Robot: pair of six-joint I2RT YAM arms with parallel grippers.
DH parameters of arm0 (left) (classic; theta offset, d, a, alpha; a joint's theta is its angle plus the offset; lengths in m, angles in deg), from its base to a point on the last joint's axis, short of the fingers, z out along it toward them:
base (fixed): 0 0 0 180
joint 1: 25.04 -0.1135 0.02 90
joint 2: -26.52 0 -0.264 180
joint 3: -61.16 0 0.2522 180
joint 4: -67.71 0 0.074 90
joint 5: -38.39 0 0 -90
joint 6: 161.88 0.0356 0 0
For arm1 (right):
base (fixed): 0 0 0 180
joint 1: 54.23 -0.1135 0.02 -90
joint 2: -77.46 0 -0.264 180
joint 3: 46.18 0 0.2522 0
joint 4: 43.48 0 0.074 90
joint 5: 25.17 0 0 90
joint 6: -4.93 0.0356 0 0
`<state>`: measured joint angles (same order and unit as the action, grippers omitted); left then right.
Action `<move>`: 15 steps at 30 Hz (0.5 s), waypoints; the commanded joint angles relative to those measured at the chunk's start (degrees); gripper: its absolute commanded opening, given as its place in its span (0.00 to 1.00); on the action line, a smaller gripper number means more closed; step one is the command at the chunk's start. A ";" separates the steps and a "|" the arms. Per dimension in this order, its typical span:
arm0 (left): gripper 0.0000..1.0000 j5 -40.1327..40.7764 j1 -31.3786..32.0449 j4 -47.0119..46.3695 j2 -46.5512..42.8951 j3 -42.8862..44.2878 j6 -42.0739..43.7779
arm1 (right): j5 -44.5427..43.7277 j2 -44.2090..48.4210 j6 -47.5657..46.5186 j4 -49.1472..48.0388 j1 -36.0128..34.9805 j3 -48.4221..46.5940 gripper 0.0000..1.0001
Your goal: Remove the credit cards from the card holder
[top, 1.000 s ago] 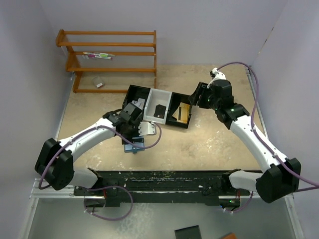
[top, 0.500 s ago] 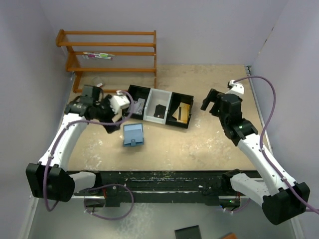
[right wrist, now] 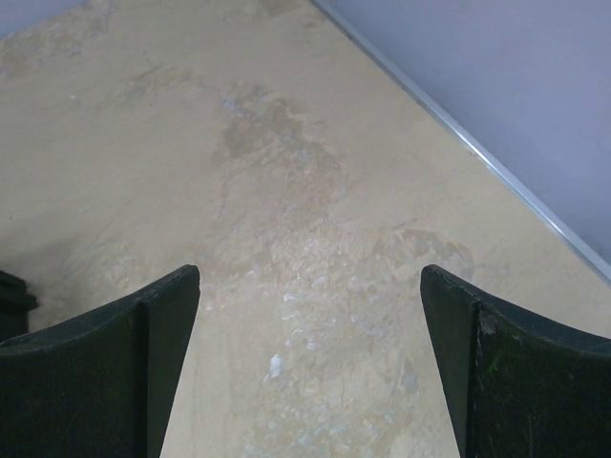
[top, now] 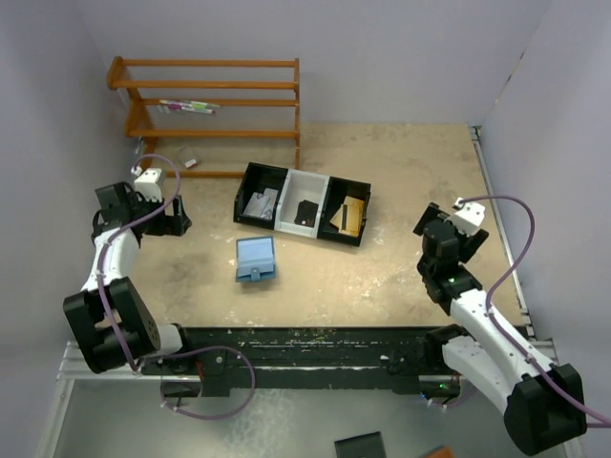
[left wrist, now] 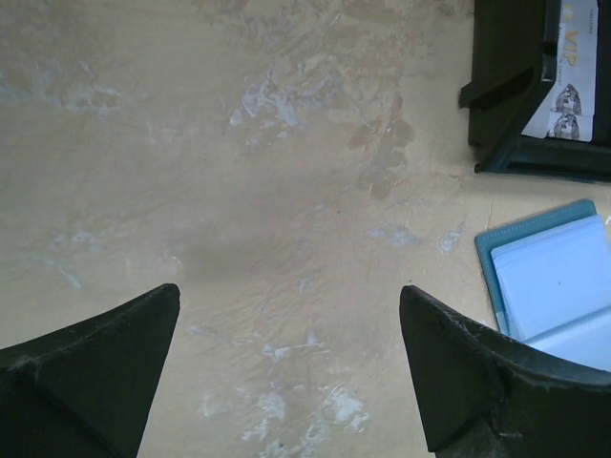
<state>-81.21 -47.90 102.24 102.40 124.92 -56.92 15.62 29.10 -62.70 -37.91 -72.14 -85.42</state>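
**Grippers.** Left gripper: jaws spread wide and empty, over bare table at the left side. Right gripper: jaws likewise spread and empty, near the right wall. Both are well apart from the work.

**Holder**: lies flat on the table, just in front of the tray, pale pocket face up. Whether a card remains inside cannot be told.

**Cards.** Gold cards, a dark card and pale cards sit one kind to each tray compartment.

**Assessment.** The holder looks light and limp, and would likely slide or fold if tugged; pin one flap. Any remaining card would be thin, stiff and slick. Pinch its exposed edge and draw it straight along the pocket.
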 commanded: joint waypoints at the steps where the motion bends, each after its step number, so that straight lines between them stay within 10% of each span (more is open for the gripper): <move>1: 0.99 1.30 0.09 -15.31 -3.37 -7.28 -11.24 | -6.65 1.75 -6.13 -11.43 0.18 1.26 1.00; 15: 0.99 -8.38 0.26 -36.56 -28.57 -36.39 -12.74 | -11.68 5.21 10.43 10.57 0.21 -1.93 1.00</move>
<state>-84.99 -47.74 74.88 80.61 94.82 -69.72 9.98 34.37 -59.66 -32.24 -72.14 -84.65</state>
